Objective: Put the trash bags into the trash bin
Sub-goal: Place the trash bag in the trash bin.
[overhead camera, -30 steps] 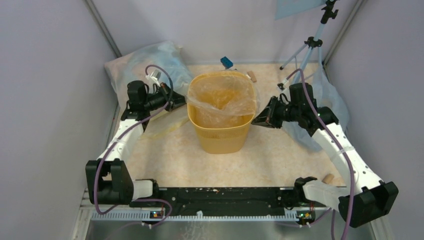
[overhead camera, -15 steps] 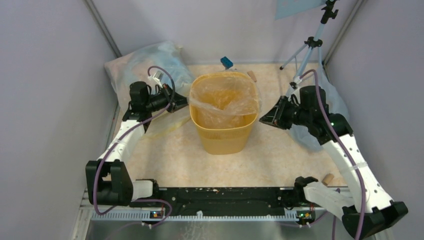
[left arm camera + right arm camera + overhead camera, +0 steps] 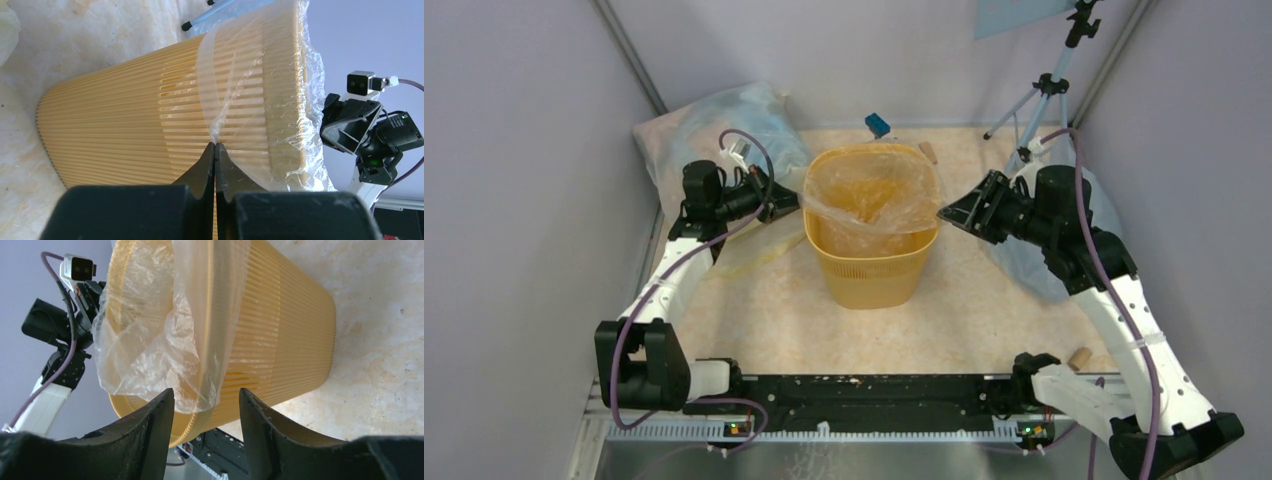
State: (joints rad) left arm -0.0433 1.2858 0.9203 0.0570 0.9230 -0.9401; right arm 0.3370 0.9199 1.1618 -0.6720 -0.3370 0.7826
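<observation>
The yellow trash bin (image 3: 869, 262) stands upright mid-table, with a clear wrinkly trash bag (image 3: 864, 195) lining it and draped over the rim. My left gripper (image 3: 796, 207) is at the bin's left side. In the left wrist view this gripper (image 3: 215, 145) is shut on a pinched twist of the bag's film (image 3: 260, 95) against the ribbed bin wall (image 3: 115, 130). My right gripper (image 3: 944, 212) hovers just off the right rim. Its jaws (image 3: 206, 392) stand open, with a loose fold of the bag (image 3: 150, 340) hanging over the bin rim (image 3: 280, 340) just ahead of them, untouched.
A big bluish plastic sack (image 3: 724, 125) lies at the back left and another (image 3: 1079, 195) under the right arm. A tripod (image 3: 1044, 90) stands at the back right. A blue block (image 3: 877, 125) and a small cork-like piece (image 3: 929, 152) lie behind the bin.
My right gripper has opened, let go of the bag's edge at the right rim, and lifted slightly away. The left gripper has kept its grip, barely moving.
</observation>
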